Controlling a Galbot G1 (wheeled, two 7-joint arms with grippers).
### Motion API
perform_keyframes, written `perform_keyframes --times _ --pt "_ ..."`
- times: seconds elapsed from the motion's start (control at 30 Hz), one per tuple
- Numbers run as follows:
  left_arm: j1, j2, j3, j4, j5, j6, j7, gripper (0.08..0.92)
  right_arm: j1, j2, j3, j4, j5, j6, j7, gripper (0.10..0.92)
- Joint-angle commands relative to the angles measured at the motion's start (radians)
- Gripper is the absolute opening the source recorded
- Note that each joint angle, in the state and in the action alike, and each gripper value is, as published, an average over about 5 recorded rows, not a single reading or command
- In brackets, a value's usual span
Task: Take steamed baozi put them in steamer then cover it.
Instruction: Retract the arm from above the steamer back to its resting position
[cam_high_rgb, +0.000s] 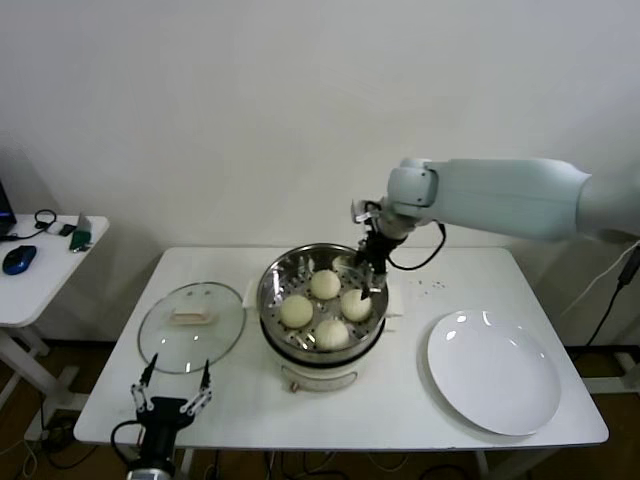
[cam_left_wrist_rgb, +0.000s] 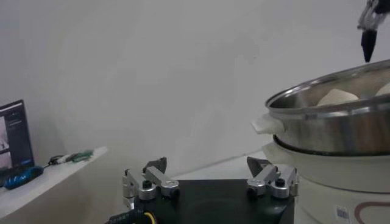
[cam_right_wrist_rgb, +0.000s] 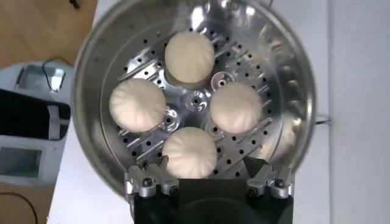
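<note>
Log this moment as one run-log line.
four baozi in steamer | right gripper open above | left gripper open, parked | lid off

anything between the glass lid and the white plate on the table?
Yes, in the head view: the steamer with all four baozi on its tray sits between the glass lid and the white plate. The open right gripper hovers above its right side.
</note>
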Motion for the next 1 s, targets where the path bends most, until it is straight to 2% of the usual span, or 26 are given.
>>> perform_keyframes --times 0.03,0.27,0.47,0.73,1.0 --pt "-0.004 0.002 0.001 0.002 0.001 0.002 -0.001 0.823 0.043 -0.225 0.078 0.072 0.054 0.117 0.025 0.823" --pt "-0.037 0.006 -0.007 0.013 0.021 0.001 -0.014 0.823 -0.156 -0.475 0.281 0.19 0.034 0.309 0.38 0.823" --pt "-0.052 0.018 -0.011 0.007 0.066 -0.007 0.003 0.823 -0.606 -0.639 0.717 0.262 -0.039 0.449 0.627 0.823" --pt "-0.065 0.01 0.006 -0.01 0.153 0.014 0.001 0.823 -1.165 -0.674 1.284 0.279 -0.099 0.552 0.739 0.823" --pt "-0.07 0.018 -0.003 -0.033 0.443 0.089 -0.044 0.823 -1.631 -0.566 1.815 0.294 -0.163 0.552 0.797 0.823"
